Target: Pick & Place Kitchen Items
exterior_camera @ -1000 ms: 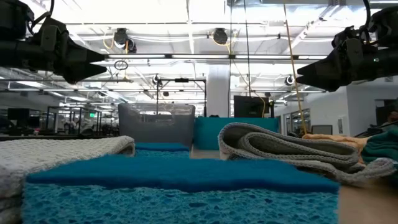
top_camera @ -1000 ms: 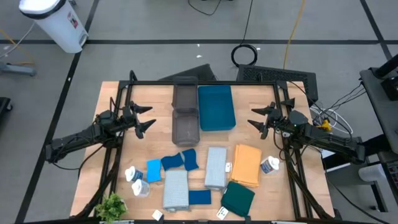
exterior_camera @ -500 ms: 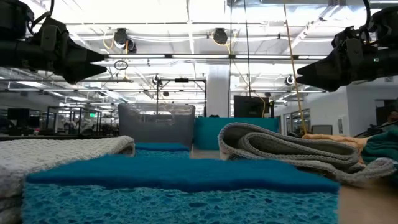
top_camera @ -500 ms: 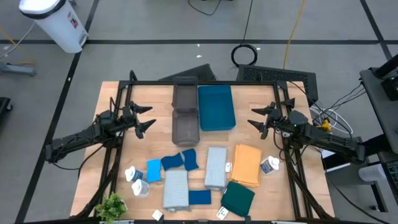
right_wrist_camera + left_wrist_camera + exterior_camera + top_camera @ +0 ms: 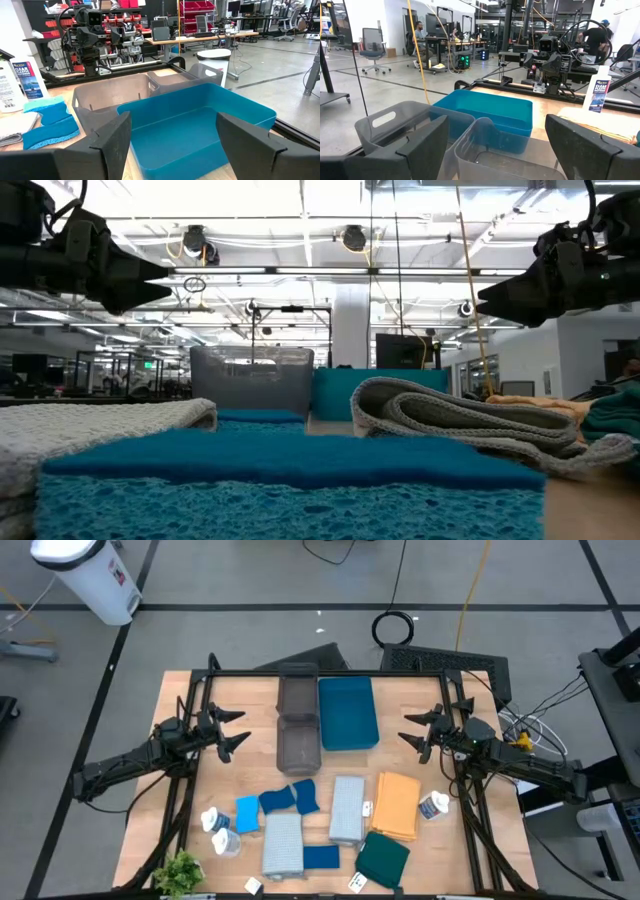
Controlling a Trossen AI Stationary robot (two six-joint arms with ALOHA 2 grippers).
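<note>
Near the table's front lie blue sponges (image 5: 247,812), (image 5: 321,857), darker blue sponges (image 5: 293,797), two grey folded cloths (image 5: 282,843), (image 5: 346,808), an orange cloth (image 5: 397,804), a dark teal cloth (image 5: 382,860) and white bottles (image 5: 216,821), (image 5: 433,805). My left gripper (image 5: 236,727) hangs open left of the grey tray (image 5: 297,722). My right gripper (image 5: 410,729) hangs open right of the teal tray (image 5: 347,712). Both are empty and above the table.
A small green plant (image 5: 178,870) stands at the front left corner. Black frame rails (image 5: 190,790), (image 5: 468,810) run along the table's left and right sides. Bare wood lies between the trays and the items. Small white tags (image 5: 357,883) lie by the front edge.
</note>
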